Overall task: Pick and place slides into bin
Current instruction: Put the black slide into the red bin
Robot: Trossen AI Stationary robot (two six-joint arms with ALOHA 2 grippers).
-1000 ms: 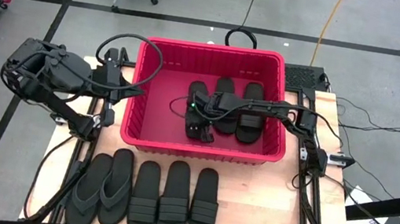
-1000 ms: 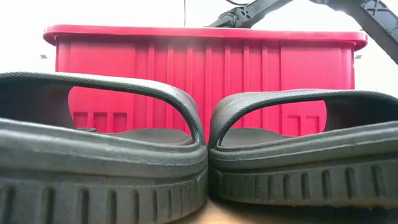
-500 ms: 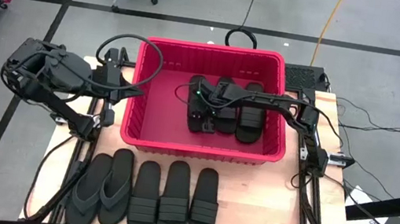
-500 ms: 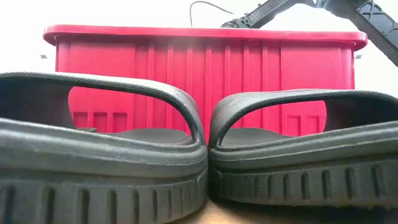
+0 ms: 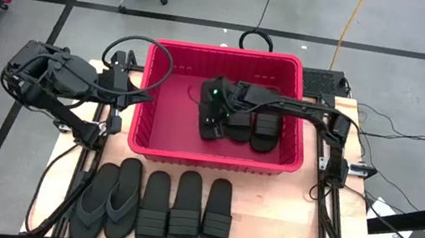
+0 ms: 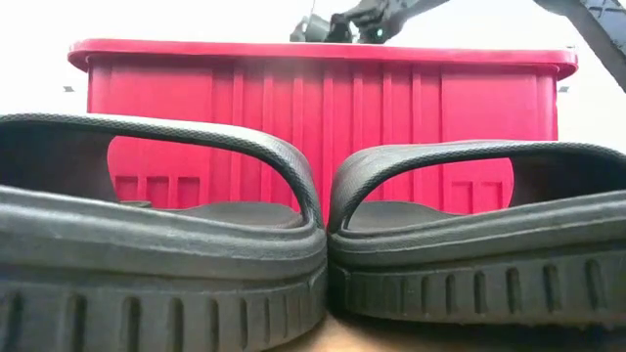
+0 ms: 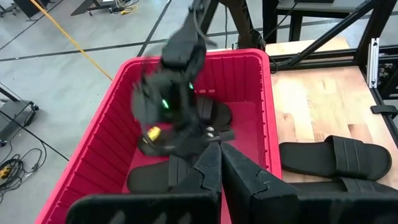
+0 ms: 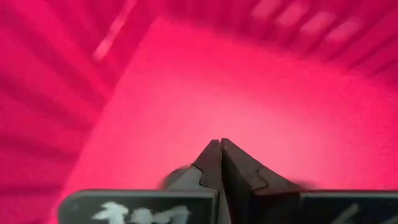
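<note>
The red bin (image 5: 160, 132) stands at the table's far middle with three black slides on its floor: one (image 5: 209, 129) partly under my right arm, two more (image 5: 237, 124) (image 5: 267, 127) beside it. My right gripper (image 5: 208, 112) hangs shut above the left one, with nothing between its fingers; its wrist view shows mostly red floor and walls past the shut gripper (image 8: 221, 149). Several slides lie in a row on their soles at the near edge, from a flip-flop (image 5: 96, 200) to a band slide (image 5: 217, 213). My left gripper (image 7: 219, 149) waits shut left of the bin.
In the low view two slides (image 6: 156, 244) (image 6: 479, 244) fill the foreground in front of the bin's near wall (image 6: 323, 108). The bin's left half (image 5: 168, 108) is bare floor. A black cable (image 5: 143, 45) loops over the bin's far left corner.
My right gripper has risen from low by the bin's near wall and gone toward the far edge, tipping less steeply downward. It now shows above the bin's rim in the low view.
</note>
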